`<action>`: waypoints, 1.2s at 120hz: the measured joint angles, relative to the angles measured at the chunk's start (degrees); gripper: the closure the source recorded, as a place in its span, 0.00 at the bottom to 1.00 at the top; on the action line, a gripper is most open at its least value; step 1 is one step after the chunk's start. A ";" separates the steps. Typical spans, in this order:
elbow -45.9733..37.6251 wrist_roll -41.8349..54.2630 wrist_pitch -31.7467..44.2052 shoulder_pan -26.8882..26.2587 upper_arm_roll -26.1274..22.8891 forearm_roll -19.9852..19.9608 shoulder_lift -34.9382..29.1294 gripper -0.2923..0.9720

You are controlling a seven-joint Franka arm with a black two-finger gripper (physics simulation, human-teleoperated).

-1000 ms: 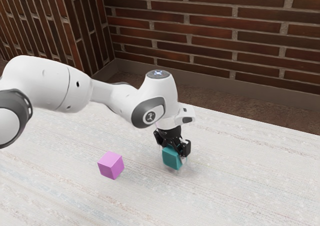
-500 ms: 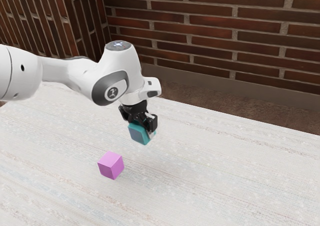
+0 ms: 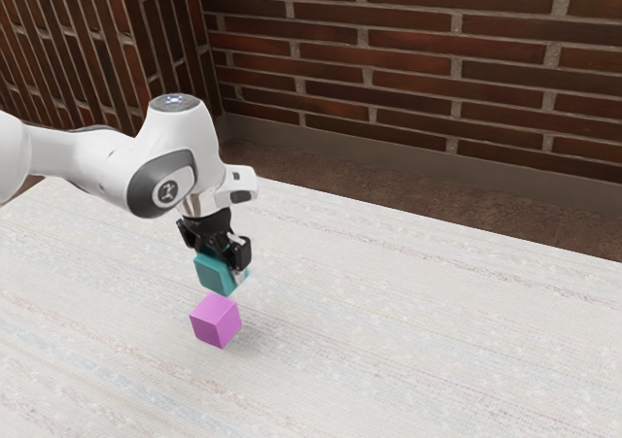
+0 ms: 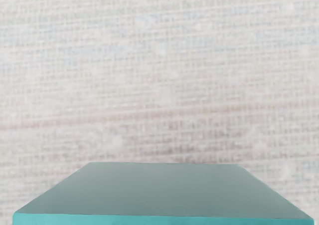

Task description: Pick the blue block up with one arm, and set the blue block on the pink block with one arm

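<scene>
My arm [image 3: 107, 166] reaches in from 9 o'clock in the exterior view, and the tool [image 3: 220, 265] points down over the desk [image 3: 437, 341]. Its two black fingers [image 3: 239, 253] clamp the blue block [image 3: 214, 276] from opposite sides, so the tool is closed on it and the block is lifted off the desk. The block renders more blue-green than pure blue and hangs slightly turned, with one corner towards the camera.

The pink block [image 3: 215, 320] rests on the desk at 6 o'clock from the held block, very close beneath it. The two lie nearly in line, with the blue block's lower edge just above the pink block's top face. From this angle I cannot tell whether they touch or a sliver of space separates them. A soft shadow lies on the desk at 3 o'clock of the pink block. A brick wall [image 3: 408, 59] stands at 12 o'clock, beyond the desk's far edge.

The exterior view is where I read the grip and the stacking line. The wrist view gives me the blue block [image 4: 164, 190] up close, as a broad, flat, even-coloured face directly under the hand. Beyond it I see the pale woven surface of the desk [image 4: 159, 75], with faint pinkish bands running across it.
</scene>
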 joint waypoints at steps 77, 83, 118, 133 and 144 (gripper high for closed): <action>-4.10 5.50 1.30 1.23 1.64 0.00 -1.14 0.46; -4.53 5.57 1.48 0.66 1.64 0.00 -1.18 0.46; -5.93 4.25 1.91 -1.19 1.63 0.02 -1.73 0.46; -5.89 3.48 1.84 -0.49 1.63 0.03 -1.69 0.45; -5.87 2.78 1.88 0.15 1.63 0.01 -1.68 0.45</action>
